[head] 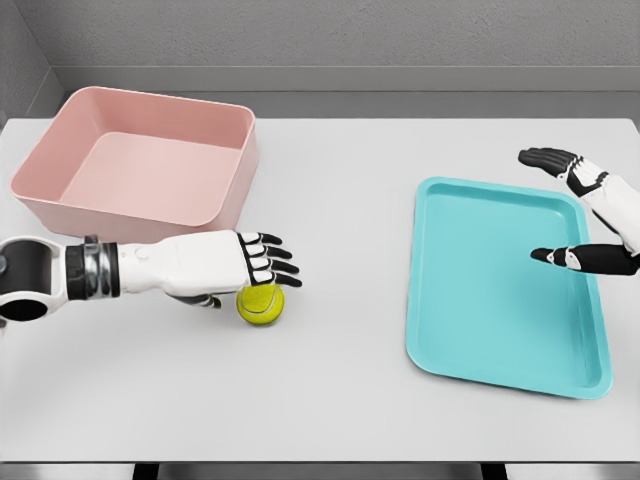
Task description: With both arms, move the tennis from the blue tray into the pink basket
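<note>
Here pink basket (pixel 150 160) and blue tray (pixel 500 280) hold nothing.

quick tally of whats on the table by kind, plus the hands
tennis ball: 1
pink basket: 1
blue tray: 1
robot hands: 2, left hand over the ball, right hand over the tray
total: 5
</note>
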Tool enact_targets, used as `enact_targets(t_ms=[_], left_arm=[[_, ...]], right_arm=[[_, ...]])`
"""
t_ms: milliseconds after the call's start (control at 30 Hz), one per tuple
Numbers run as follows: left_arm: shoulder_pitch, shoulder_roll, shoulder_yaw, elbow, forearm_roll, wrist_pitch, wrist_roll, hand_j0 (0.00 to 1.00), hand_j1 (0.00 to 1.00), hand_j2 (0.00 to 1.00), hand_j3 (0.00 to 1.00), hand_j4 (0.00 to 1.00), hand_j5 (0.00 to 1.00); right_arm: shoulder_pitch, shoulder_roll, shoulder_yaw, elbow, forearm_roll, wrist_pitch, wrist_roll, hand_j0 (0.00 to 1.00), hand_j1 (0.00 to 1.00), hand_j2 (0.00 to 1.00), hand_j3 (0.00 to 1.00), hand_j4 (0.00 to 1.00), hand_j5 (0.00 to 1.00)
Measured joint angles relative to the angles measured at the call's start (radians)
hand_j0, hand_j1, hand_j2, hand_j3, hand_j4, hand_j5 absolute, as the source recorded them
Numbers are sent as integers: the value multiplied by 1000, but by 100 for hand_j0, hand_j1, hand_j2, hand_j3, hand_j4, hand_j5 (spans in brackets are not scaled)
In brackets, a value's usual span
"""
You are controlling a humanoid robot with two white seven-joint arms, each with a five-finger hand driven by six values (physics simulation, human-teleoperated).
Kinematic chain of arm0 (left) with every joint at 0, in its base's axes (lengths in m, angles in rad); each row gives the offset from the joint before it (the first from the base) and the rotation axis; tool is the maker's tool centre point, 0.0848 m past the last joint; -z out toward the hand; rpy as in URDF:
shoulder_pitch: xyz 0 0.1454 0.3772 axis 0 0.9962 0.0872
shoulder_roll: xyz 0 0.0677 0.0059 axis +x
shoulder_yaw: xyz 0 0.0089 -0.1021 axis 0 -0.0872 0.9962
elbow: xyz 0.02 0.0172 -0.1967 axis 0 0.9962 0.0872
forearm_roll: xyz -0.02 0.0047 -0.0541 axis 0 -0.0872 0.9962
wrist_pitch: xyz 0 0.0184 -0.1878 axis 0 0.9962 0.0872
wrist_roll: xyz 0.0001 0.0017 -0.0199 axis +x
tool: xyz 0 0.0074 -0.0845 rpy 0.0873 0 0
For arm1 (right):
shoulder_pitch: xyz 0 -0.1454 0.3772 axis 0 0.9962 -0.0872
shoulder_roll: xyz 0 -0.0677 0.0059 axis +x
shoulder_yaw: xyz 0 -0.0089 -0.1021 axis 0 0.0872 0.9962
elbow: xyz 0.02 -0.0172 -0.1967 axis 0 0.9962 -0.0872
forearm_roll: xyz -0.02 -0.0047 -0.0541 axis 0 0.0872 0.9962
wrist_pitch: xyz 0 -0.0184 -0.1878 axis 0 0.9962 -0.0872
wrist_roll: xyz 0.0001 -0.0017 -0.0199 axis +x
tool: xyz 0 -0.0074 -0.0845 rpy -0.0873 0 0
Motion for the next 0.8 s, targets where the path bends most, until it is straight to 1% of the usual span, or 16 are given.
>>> enact_targets(t_ms=[200, 333, 633, 800], left_arm=[[0, -16, -16, 14, -1, 0, 0, 100, 100, 100, 100, 100, 100], [-3, -35, -29, 35, -2, 0, 0, 100, 100, 100, 100, 100, 100], [-5, -51, -52, 71, -3, 0, 0, 100, 100, 100, 100, 100, 100], [-18, -68, -68, 89, -5, 0, 0, 100, 100, 100, 100, 100, 100]], right_arm=[[0, 0, 0, 0, 0, 0, 0, 100, 100, 100, 100, 100, 100], [0, 0, 0, 0, 0, 0, 0, 100, 100, 100, 100, 100, 100], [0, -1, -1, 1, 0, 0, 0, 100, 100, 100, 100, 100, 100], [0, -1, -2, 1, 0, 0, 0, 100, 100, 100, 100, 100, 100]])
